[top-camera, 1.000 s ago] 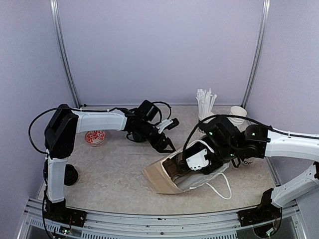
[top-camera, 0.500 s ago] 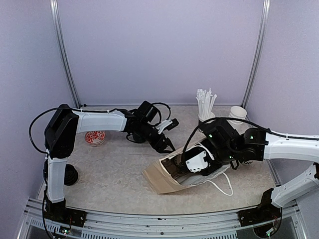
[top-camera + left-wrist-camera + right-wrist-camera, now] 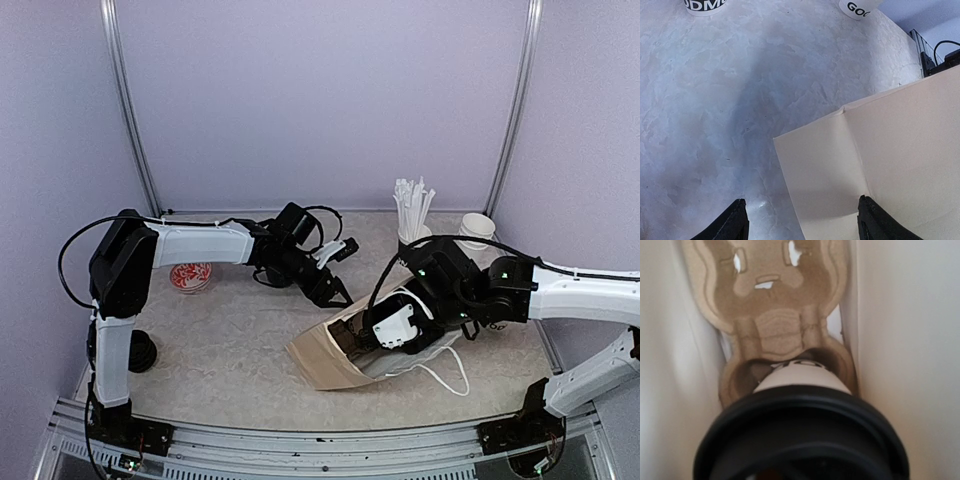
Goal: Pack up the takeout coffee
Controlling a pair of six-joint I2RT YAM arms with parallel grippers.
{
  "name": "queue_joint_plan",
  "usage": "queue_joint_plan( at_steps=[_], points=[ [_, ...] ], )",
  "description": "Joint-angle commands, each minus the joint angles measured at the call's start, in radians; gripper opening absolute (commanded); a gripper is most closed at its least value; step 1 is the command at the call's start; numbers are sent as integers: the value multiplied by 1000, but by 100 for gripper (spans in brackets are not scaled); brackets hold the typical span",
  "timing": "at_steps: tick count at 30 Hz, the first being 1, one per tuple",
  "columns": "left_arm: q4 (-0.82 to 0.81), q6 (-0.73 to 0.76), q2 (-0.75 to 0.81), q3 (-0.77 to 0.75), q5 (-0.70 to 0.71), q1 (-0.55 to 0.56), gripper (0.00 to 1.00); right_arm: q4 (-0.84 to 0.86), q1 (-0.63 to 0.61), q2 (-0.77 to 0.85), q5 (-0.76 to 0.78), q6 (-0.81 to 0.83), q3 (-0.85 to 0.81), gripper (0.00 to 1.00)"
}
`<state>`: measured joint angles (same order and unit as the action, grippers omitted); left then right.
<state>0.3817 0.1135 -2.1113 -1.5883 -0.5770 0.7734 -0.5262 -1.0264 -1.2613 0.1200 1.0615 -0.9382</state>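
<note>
One cup [image 3: 800,415] fills the lower half of the right wrist view. Its black lid faces the camera and its white body points at a round well in the carrier [image 3: 772,315], which lies inside the bag [image 3: 325,362]. The cup sits right at the right claw [image 3: 360,335], so close that the lid hides both fingers (whether they are clamped on it, I cannot tell). From above, that claw sits inside the bag's mouth. The bag lies on its side on the tabletop [image 3: 230,340], mouth toward the right arm. The left claw [image 3: 802,222] hangs well apart from that cup, its fingers spread with nothing between them, over the bag's outer panel and bare tabletop. Beyond it stand a second cup [image 3: 704,5] and a third cup [image 3: 860,7], with only their lettered lower walls showing, both apart from the bag.
</note>
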Motion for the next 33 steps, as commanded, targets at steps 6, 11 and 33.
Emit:
queue_joint_plan(
  at_steps=[6,11,33],
  points=[
    [-18,0,43,20,-18,-19,73,-121,-25,16,-25,9,-11,42],
    [-21,-1,60,30,-18,-66,73,-112,-50,41,-1,12,16,42],
    [-1,8,60,52,-22,-49,73,-52,-53,-27,47,-6,29,44]
  ],
)
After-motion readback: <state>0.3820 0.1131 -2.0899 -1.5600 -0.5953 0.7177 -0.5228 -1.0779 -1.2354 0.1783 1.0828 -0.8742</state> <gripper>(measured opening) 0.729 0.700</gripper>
